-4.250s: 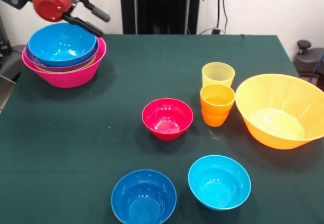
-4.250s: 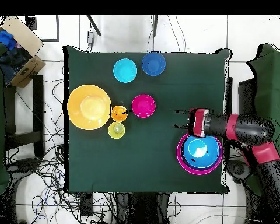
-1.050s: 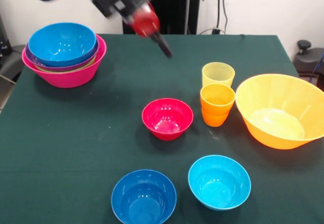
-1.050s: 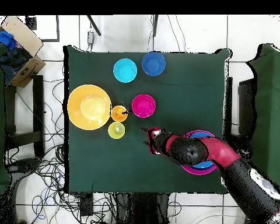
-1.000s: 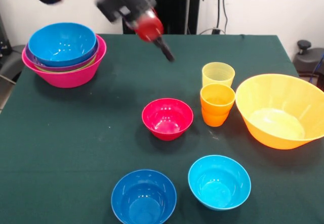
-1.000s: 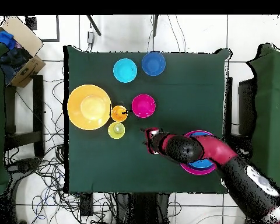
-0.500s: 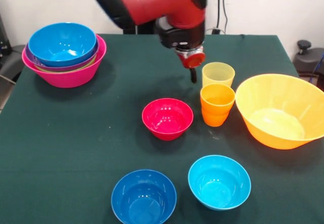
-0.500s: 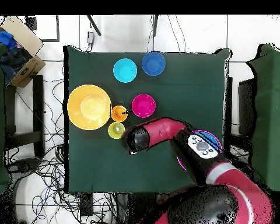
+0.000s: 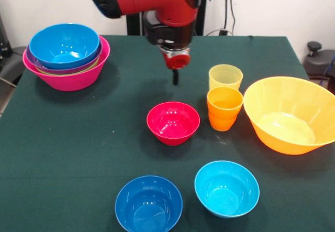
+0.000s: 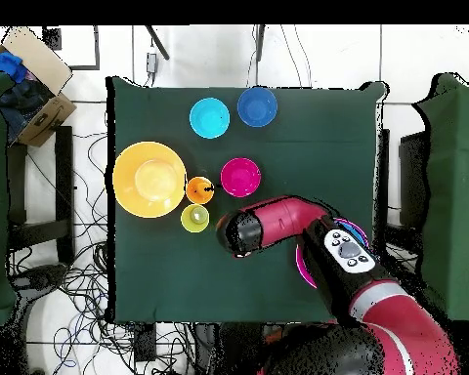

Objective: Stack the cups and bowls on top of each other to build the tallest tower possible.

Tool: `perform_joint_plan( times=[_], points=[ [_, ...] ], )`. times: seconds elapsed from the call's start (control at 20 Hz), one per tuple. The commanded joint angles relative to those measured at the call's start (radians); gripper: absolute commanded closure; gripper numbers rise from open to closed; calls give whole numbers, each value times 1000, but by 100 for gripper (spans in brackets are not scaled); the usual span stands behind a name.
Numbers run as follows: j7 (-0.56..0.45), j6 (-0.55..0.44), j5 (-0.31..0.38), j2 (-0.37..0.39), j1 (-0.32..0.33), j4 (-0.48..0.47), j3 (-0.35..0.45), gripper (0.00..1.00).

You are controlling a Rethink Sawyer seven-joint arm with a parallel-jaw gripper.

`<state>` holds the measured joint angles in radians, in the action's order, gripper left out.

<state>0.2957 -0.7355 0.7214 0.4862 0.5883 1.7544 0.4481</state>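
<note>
Hovering end effector point(image 9: 175, 78), seemingly beyond red bowl point(image 9: 173, 122).

A square table under a dark green cloth point(image 10: 170, 273) stands on a white tiled floor point(image 10: 92, 88) strewn with black cables point(image 10: 72, 283). An open cardboard box point(image 10: 31, 83) sits off one corner.

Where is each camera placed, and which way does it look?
Front view: sits across the table from the robot, facing it; sees the bowls, both cups, the tower, and the arm coming down with its gripper beyond the red bowl.
Overhead view: hangs above the table, looking straight down; shows the arm reaching in from the bottom, partly covering the tower.
Shared: the red bowl, the orange cup, the big orange bowl, turned half round between views.
</note>
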Motion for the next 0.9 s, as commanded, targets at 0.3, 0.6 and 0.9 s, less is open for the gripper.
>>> perform_joint_plan(
  times=[0.3,0.6,0.9],
  points=[
    [114,71,120,15,-2,-74,-109,0],
    [53,158,117,18,85,-20,-67,0],
    [-3,229,-46,-47,353,115,137,0]
  ],
)
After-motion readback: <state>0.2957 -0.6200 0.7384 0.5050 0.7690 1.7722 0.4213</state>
